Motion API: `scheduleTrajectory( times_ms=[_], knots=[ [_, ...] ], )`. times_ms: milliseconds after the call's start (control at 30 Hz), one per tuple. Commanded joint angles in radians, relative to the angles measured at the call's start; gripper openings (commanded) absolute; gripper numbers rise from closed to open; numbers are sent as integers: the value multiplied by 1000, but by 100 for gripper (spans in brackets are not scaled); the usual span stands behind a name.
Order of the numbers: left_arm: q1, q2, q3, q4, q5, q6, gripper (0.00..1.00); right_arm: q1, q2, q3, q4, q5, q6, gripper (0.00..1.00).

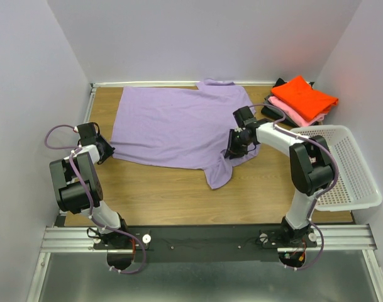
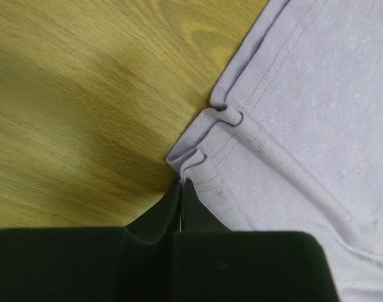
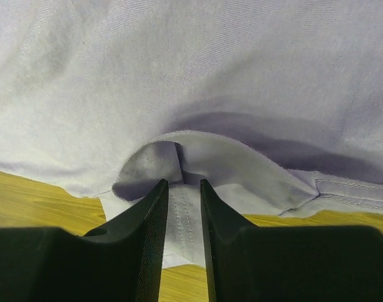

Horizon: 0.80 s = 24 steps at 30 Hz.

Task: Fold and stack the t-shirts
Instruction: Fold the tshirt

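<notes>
The left gripper [image 2: 181, 184] is clenched on the lavender t-shirt [image 1: 172, 126], but only on the very tip of a hem corner. The cloth puckers into 2 small pleats just ahead of the fingertips, and almost nothing sits between the pads. The right gripper [image 3: 183, 184] is closed to a narrow slot with stitched hem in it. A loose flap tents up just beyond its tips, so it appears to be still closing on the shirt's edge close to the sleeve [image 1: 219, 176]. The rest of the shirt lies spread flat on the table [image 1: 166, 195], stretching between the 2 pairs of fingers and away ahead of them. The main risk, I judge, is on the left: with so shallow a bite, any lift or pull could draw the corner out and drop that side of the fold. On the right, the flap may mean 2 layers will be caught, which would drag a crease or the sleeve into the fold. Uneven lifting would skew the fold line. The folded stack, with the orange-red shirt [image 1: 310, 97] over the pink shirt [image 1: 290, 112] and the dark grey shirt [image 1: 280, 82], lies well beyond the right fingers, near the white basket [image 1: 348, 163]. A wide swing could brush it.
</notes>
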<state>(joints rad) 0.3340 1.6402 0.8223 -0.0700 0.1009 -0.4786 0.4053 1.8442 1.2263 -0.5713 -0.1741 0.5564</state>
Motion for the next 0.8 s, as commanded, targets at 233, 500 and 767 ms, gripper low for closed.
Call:
scheduleTrajectory(
  times_ms=[233, 500, 767],
  knots=[
    [14, 20, -8, -57, 0, 23, 0, 17, 12, -2, -16, 15, -10, 33],
    [13, 21, -3, -57, 5, 24, 0, 17, 30, -5, -30, 30, -9, 31],
    [14, 18, 1, -60, 8, 25, 0, 15, 35, -24, -41, 21, -7, 15]
  ],
)
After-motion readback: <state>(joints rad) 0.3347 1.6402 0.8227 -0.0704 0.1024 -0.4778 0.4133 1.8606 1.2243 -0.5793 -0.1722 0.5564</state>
